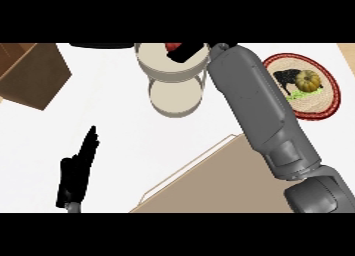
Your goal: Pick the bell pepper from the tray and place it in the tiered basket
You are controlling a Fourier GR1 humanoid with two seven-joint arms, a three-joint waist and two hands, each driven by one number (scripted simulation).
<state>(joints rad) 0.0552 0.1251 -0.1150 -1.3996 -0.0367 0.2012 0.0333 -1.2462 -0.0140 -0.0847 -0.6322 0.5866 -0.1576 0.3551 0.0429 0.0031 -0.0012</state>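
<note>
At far left, brown box (28, 72) over the white counter's (113, 125) edge. Lower left, left hand (76, 172) resting edge-on, fingers straight and released, holding nothing. Centre top, tiered basket (174, 80), upper bowl above lower. Over that upper bowl, right hand (186, 51) at the end of the long grey forearm, fingers curled on the red bell pepper (172, 47), mostly hidden, just at the bowl's rim. Below, tan tray (209, 185). Far right, round patterned plate (331, 95) with a small pumpkin (308, 80) in its printed design.
</note>
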